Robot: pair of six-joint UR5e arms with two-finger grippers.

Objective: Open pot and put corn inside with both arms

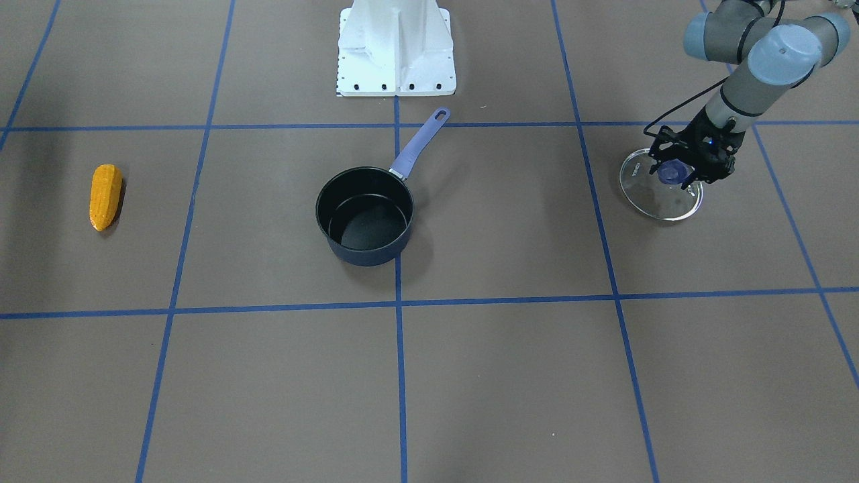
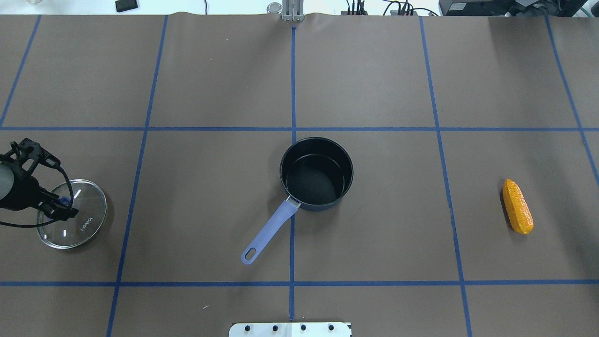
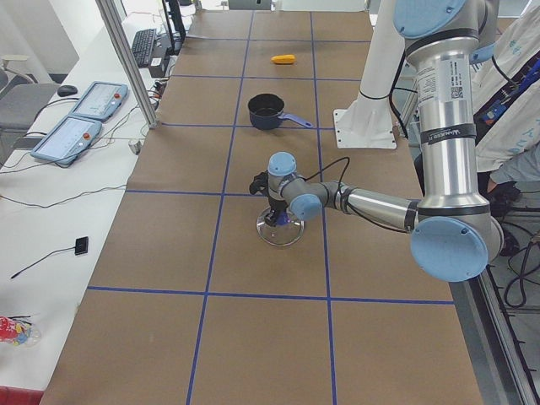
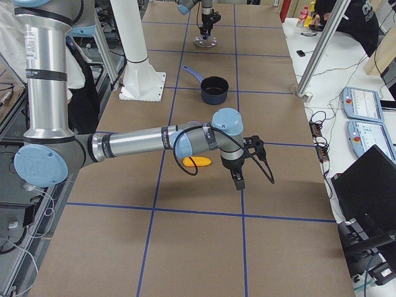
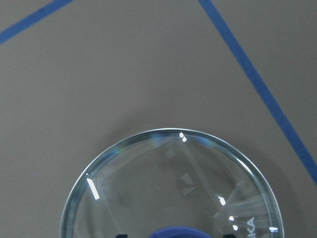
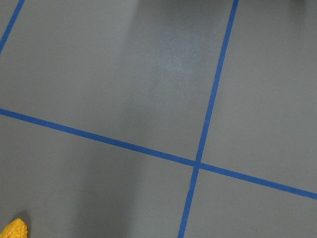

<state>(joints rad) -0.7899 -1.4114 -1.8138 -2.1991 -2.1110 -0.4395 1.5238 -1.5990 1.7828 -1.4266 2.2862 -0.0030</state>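
Straddling the blue knob (image 5: 179, 233) of the glass lid (image 2: 89, 220), the left gripper (image 1: 673, 176) points down with a finger on either side of it; whether the fingers press the knob or stand just clear of it I cannot tell. The lid looks to rest on the table (image 2: 374, 243) far out on the robot's left, well apart from the pot (image 2: 317, 173). The pot stands uncovered and empty near the table's middle, its lilac handle (image 2: 269, 231) angled toward the white base (image 2: 290, 330). The corn (image 2: 517, 207) lies on the table well to the pot's right, untouched. The right gripper (image 4: 238, 179) hangs near the corn, pointing down; it is spread wide. Its wrist camera catches just the corn's tip at the lower left corner.
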